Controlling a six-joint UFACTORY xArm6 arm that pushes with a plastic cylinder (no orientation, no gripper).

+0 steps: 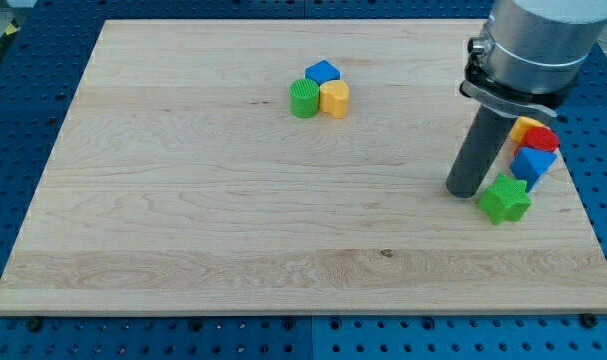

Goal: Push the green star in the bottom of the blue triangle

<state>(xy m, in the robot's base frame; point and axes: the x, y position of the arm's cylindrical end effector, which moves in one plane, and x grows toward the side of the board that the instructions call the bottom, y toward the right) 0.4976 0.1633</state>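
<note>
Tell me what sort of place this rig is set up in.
Most likely a robotics lab bench: a pale wooden board lies on a blue perforated metal table, small coloured blocks sit in two clusters, and my tip rests just to the view's left of the green star block.

Pale grained wood board (233, 200) — matt; ribbed, perhaps plastic, green star (505, 199).

Rod top cut off; yellow block (526, 124) mostly hidden, shape unclear.
</note>
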